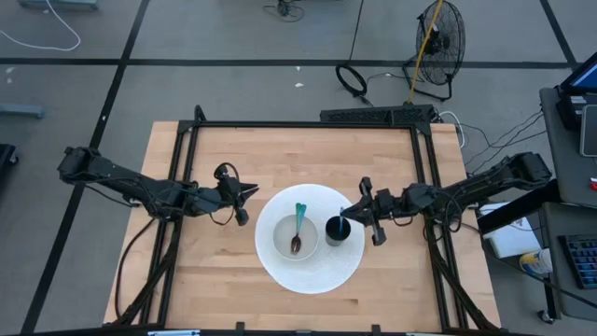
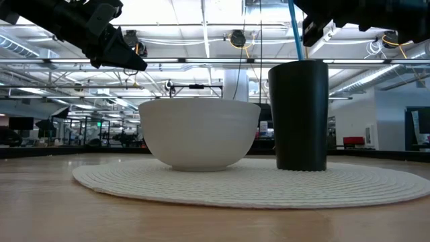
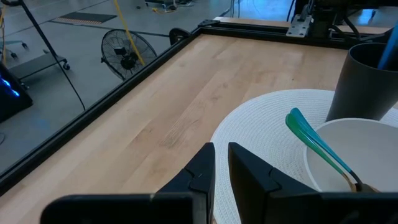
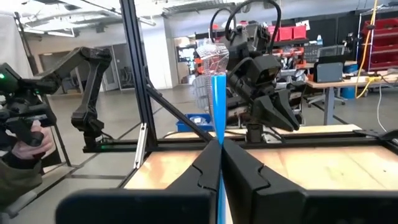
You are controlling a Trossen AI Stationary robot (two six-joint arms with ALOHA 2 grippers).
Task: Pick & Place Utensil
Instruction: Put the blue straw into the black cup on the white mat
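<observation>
A white bowl (image 1: pixel 297 235) (image 2: pixel 199 133) sits on a round white woven mat (image 1: pixel 322 271) and holds a spoon with a teal handle (image 1: pixel 298 220) (image 3: pixel 314 142), which leans on the rim. To the bowl's right a black cup (image 1: pixel 337 231) (image 2: pixel 299 114) stands upright on the mat. My right gripper (image 1: pixel 347 218) (image 4: pixel 219 155) hovers over the cup, shut on a blue utensil (image 2: pixel 295 32). My left gripper (image 1: pixel 244 203) (image 3: pixel 221 163) (image 2: pixel 134 62) hangs slightly open above the table, left of the bowl, touching nothing. My right gripper pinches the blue utensil's thin handle (image 4: pixel 218 134) between its two fingers, coming in roughly level from the table's right side, across the handle. The handle stands nearly upright and rises above the fingers. Its lower end reaches down into the black cup (image 2: pixel 300 59).
A black frame runs along the table's far edge and sides (image 1: pixel 308 124). Bare wood lies on the near and far sides of the mat (image 1: pixel 308 159). A floor fan (image 1: pixel 438 37) stands beyond the table, and a person's hands hold a controller at the room's edge (image 4: pixel 22 146).
</observation>
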